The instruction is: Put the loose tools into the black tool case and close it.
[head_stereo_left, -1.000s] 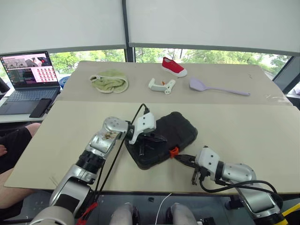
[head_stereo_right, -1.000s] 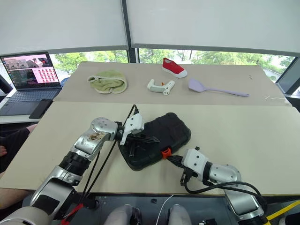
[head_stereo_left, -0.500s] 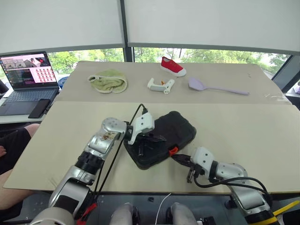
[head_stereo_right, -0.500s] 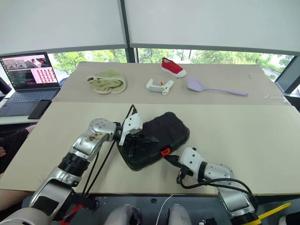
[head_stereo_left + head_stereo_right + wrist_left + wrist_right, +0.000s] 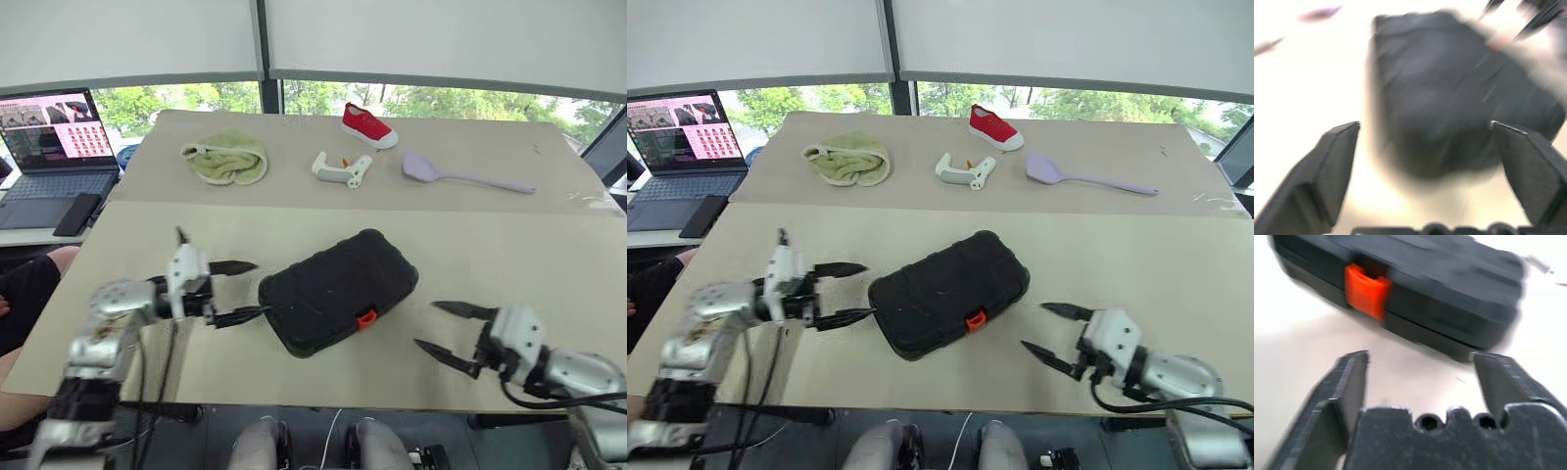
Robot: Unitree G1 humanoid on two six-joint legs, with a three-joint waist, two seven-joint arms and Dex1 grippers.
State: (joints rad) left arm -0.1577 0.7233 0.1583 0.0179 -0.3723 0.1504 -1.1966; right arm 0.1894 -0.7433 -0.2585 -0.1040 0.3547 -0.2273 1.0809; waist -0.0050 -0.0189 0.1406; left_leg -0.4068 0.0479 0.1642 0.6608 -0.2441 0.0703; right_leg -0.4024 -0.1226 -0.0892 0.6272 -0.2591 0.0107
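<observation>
Both end effectors (image 5: 238, 291) (image 5: 448, 332) backed off, open; black tool case (image 5: 338, 289) shut, diagonal.

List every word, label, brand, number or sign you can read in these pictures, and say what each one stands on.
None can be read.
Laptop screen: rows of small pictures and lines of text, too small to read.
Case, its orange latch, red shoe, spatula, white handled object, green cloth, phone: no lettering shows on any of them.
</observation>
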